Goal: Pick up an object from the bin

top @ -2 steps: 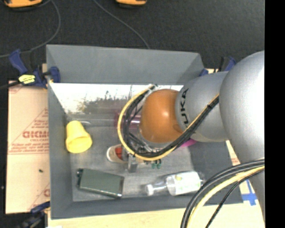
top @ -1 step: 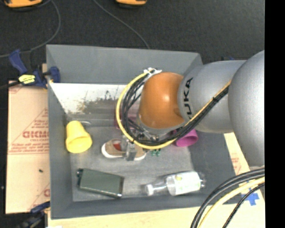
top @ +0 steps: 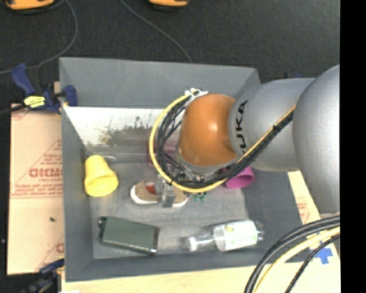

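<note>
The gripper (top: 168,197) hangs at the small white-and-red shoe (top: 146,193) mid-bin, apparently at the grasping step, though whether it is spread or closed cannot be told; the next move likely calls for a firm pinch, then a lift.

Dark, fine-grained floor (top: 171,34) lies on all upper sides of the setup. Thin black cables (top: 76,23) trail loosely across it. Two orange shapes (top: 168,2) are cut off at the top edge. Light even, shadows soft.
</note>
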